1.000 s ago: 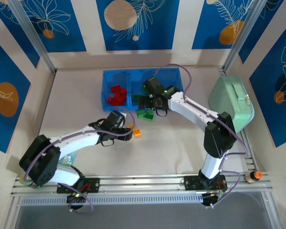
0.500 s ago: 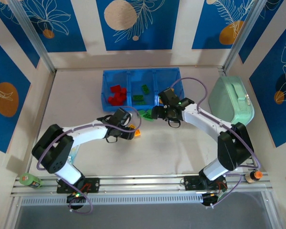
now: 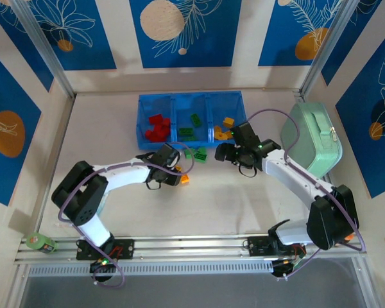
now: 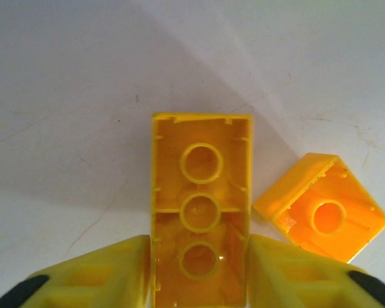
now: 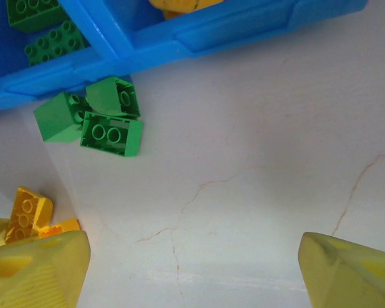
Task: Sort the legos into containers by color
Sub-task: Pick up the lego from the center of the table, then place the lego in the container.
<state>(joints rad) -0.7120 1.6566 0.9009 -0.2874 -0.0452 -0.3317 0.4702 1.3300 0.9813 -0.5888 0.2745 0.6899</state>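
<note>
Yellow brick (image 4: 201, 192): long, bright yellow, lying studs-down. You see its hollow underside, three round tubes in a row, and crisp square edges.
Where: on the bare table (image 4: 64, 96), at 6 o'clock of the tray (image 3: 173, 119) in the top view, near its front wall but apart from it.
Left gripper (image 4: 199, 247): closed in on the yellow brick. The fingers (image 4: 96, 276) sit against both long sides at the 6 o'clock end in the left wrist view, so it reads as a grip.
Handling: you should expect it to be light, rigid and slick, and in no way fragile. A firm squeeze is fine, but smooth walls can slip.
Hold point: flat long sides are the right faces. You are pinching one end, not the middle, so the far end may swing on the lift. Raise slowly.
Orange brick (image 4: 324, 208): small, tilted, one tube showing, at 3 o'clock of the yellow brick. Its corner is just beside the yellow brick, and you can't tell if they touch. Watch that you don't drag it along.
Right gripper (image 5: 191, 240): spread wide over bare table with nothing between the fingers.
Green bricks (image 5: 93, 119): three, bunched and touching, at 10 o'clock in the right wrist view, just outside the tray wall and not sorted yet.
Tray fill: red at the 9 o'clock end, green in the middle, yellow-orange at the 3 o'clock end. Your brick likely belongs at the 3 o'clock end.
Mint-green case (image 3: 314, 138): at 3 o'clock of the tray, well apart and not part of the job.
</note>
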